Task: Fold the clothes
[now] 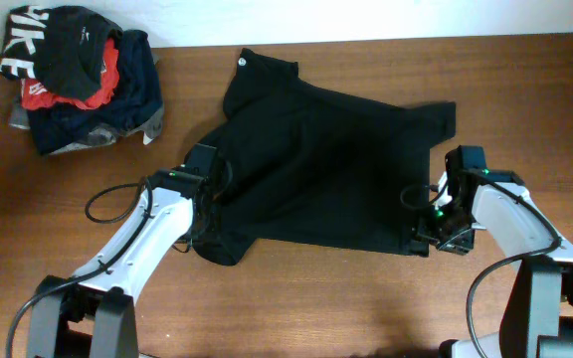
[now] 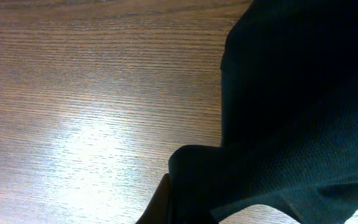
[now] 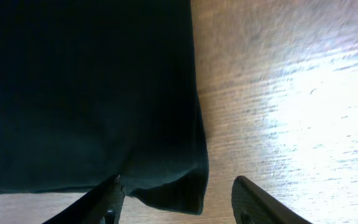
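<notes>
The clothes, a plain black T-shirt, lie spread across the middle of the wooden table in the overhead view. My left gripper is at the shirt's left edge. In the left wrist view it is shut on a bunched fold of the black fabric, with one dark finger showing beside the cloth. My right gripper sits at the shirt's lower right corner. In the right wrist view it stands open, and the shirt's hemmed corner lies loose between its two fingers.
A heap of other garments, black with white lettering, red, navy and grey, sits at the table's back left corner. Bare wooden tabletop runs along the front edge, and a white wall borders the far side.
</notes>
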`<action>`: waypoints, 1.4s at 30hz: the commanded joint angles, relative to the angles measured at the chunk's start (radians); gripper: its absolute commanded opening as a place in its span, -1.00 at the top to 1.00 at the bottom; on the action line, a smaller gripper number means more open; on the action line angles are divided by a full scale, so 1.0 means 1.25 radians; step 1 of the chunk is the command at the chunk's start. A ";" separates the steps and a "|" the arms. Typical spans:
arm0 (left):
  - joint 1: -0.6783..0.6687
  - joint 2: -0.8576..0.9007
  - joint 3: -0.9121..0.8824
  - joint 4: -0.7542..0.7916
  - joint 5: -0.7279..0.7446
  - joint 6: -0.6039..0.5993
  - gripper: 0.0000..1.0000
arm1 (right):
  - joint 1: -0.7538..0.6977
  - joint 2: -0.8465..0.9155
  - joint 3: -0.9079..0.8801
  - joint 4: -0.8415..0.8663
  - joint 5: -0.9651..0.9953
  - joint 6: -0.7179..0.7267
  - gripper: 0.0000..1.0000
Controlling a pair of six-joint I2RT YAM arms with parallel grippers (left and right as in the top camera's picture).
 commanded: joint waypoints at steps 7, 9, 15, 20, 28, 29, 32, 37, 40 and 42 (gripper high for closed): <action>0.005 -0.014 0.015 0.016 -0.020 -0.011 0.99 | 0.009 0.003 -0.046 0.021 0.004 0.011 -0.22; 0.005 -0.014 0.015 0.020 -0.020 -0.011 0.99 | 0.012 0.003 -0.050 0.027 -0.003 0.011 -0.22; 0.005 -0.014 0.015 0.028 -0.020 -0.011 0.99 | 0.049 0.004 -0.060 0.049 -0.003 0.012 -0.22; 0.005 -0.014 0.015 0.028 -0.020 -0.011 0.98 | 0.095 0.017 -0.061 0.088 -0.005 0.034 -0.22; 0.005 -0.014 0.015 0.028 -0.020 -0.011 0.99 | 0.101 0.042 -0.061 0.100 -0.002 0.045 0.48; 0.005 -0.014 0.015 0.028 -0.020 -0.011 0.99 | 0.101 0.042 -0.060 0.100 -0.002 0.045 0.54; 0.005 -0.014 0.015 0.027 -0.034 -0.011 0.99 | 0.085 0.041 -0.059 0.095 -0.002 0.048 0.80; 0.006 -0.014 0.015 0.024 -0.056 -0.010 0.99 | 0.033 0.040 -0.040 0.048 -0.002 0.039 0.92; 0.006 -0.014 0.015 0.011 -0.062 -0.010 0.99 | -0.010 0.040 -0.023 0.007 0.000 0.020 0.92; 0.006 -0.014 0.015 -0.005 -0.062 -0.010 0.99 | -0.038 0.040 -0.009 -0.018 0.000 0.006 0.92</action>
